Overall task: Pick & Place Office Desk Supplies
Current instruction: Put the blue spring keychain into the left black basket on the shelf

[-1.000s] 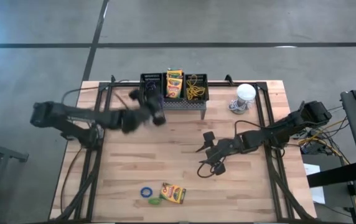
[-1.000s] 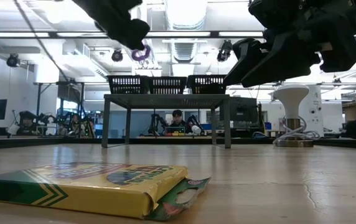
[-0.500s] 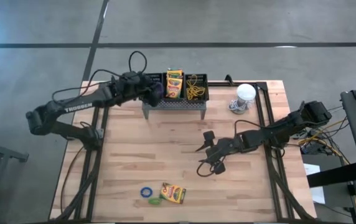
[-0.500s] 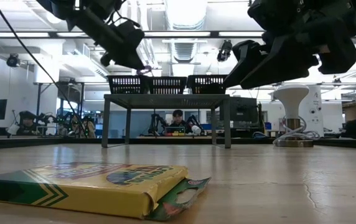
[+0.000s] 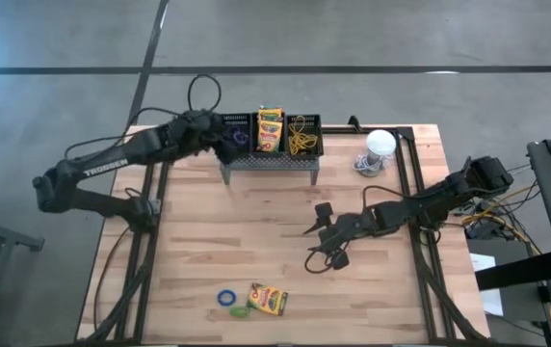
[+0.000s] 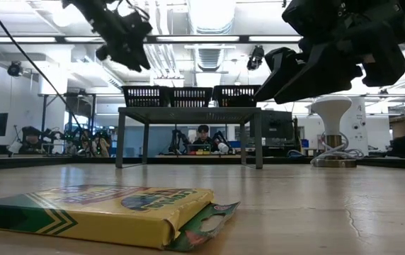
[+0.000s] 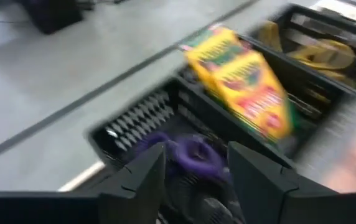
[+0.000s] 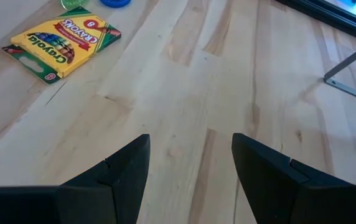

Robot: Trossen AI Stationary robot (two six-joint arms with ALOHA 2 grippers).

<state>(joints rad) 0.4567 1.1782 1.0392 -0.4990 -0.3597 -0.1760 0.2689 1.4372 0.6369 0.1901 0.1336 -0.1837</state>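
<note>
So the table (image 5: 256, 241) was a plain wood top, with the grey stand (image 5: 268, 162) sitting at the far edge and three black mesh bins in a row on top of it. The left arm was stretched out to that row, its left gripper (image 5: 220, 137) over the left bin (image 5: 235, 133). In the left wrist view the fingers (image 7: 137, 177) were spread apart with nothing pinched between them, and the purple loop (image 7: 193, 155) was lying down inside that bin, seen in the gap between them. The middle bin (image 5: 270, 135) had a crayon box (image 5: 270, 128) standing in it, and the right bin (image 5: 303, 136) held yellow loops (image 5: 301, 143).

The right gripper (image 5: 322, 236) hung above the middle of the table, jaws wide and empty, nothing but bare wood between them.

Over at the near edge another crayon box (image 5: 268, 300) lay flat, flap open, with a blue loop (image 5: 225, 298) just beside it and a green loop (image 5: 240, 311) right next to that. A white round-topped thing (image 5: 380, 145) stood near the stand's right end.
</note>
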